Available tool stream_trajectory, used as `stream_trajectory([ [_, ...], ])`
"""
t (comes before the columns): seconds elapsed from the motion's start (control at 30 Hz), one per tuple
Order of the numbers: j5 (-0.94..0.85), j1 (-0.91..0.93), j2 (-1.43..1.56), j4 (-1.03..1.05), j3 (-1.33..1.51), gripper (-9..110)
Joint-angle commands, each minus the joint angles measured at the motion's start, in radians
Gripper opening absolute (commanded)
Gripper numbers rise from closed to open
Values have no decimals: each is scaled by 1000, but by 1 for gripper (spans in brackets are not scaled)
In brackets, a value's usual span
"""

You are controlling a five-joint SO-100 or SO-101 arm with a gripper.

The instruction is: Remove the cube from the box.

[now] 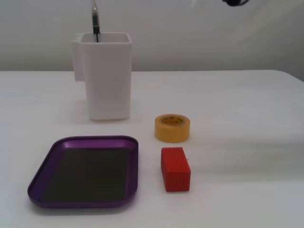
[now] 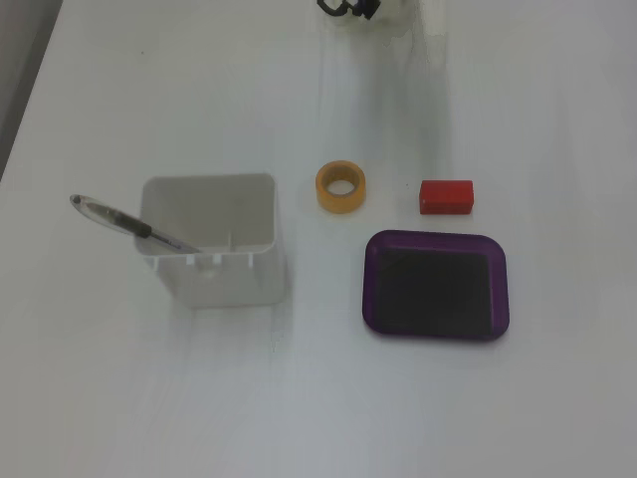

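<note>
The red ribbed cube (image 1: 175,168) lies on the white table outside the box, just right of the purple tray in a fixed view. In the other fixed view the cube (image 2: 446,196) lies just beyond the tray's far rim. The box (image 1: 134,166) is a shallow purple tray with a dark bottom, and nothing is in it; it also shows in the other fixed view (image 2: 436,239). Only a dark, blurred bit of the arm (image 1: 236,2) shows at the top edge, far from the cube; it also shows in the other fixed view (image 2: 346,8). Its jaws cannot be made out.
A yellow tape roll (image 1: 172,128) stands just behind the cube and shows in the other fixed view (image 2: 340,187). A tall white container (image 1: 106,76) with a pen (image 2: 134,226) in it stands behind the tray.
</note>
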Motion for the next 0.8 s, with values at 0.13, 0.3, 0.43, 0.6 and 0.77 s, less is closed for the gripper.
stream_trajectory([
  [0.13,-6,5,405,-55,454,16],
  [0.3,-6,5,640,-83,696,16],
  [0.43,-6,6,796,-75,801,16],
  [0.6,-6,8,885,-12,888,16],
  [0.77,-6,8,881,-11,897,16],
])
